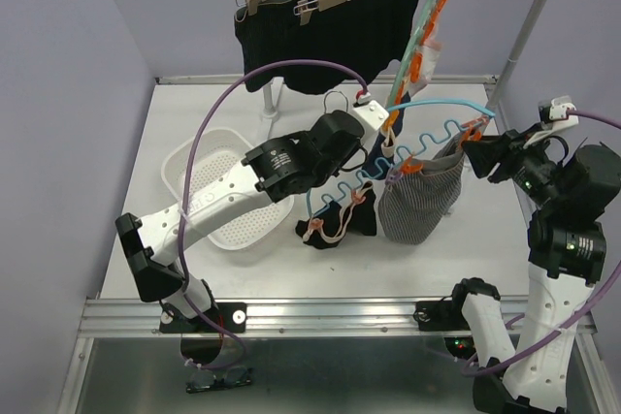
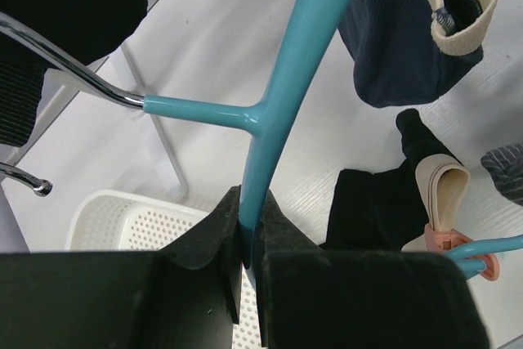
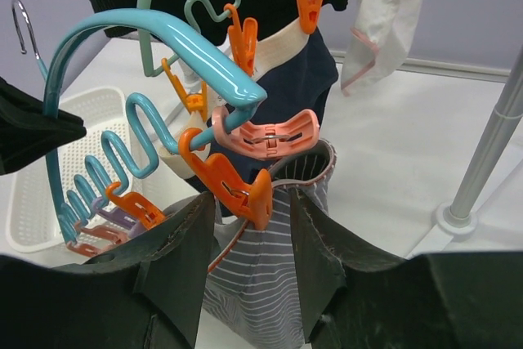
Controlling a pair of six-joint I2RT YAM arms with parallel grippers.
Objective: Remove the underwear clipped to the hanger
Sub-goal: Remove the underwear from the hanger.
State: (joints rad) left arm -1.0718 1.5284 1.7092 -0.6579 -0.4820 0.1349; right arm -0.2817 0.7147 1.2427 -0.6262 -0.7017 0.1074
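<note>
My left gripper (image 2: 249, 234) is shut on the bar of a teal clip hanger (image 2: 282, 96), which it holds above the table (image 1: 437, 104). Grey-striped underwear (image 3: 261, 275) hangs from an orange clip (image 3: 233, 185) and a pink clip (image 3: 270, 132). My right gripper (image 3: 249, 218) is open, one finger on each side of the orange clip and the striped waistband. Navy underwear (image 2: 400, 55) with a cream waistband hangs from the green clip hanger on the rail. A black piece (image 2: 376, 210) with a pink band droops onto the table. Two black shorts (image 1: 330, 31) hang on wooden clip hangers on the rail.
A white perforated basket (image 1: 209, 167) sits on the table under my left arm. A white-pink piece (image 3: 384, 14) hangs from another clip hanger on the back rail. The rail's upright pole (image 3: 490, 145) stands right of my right gripper. Purple walls enclose the table.
</note>
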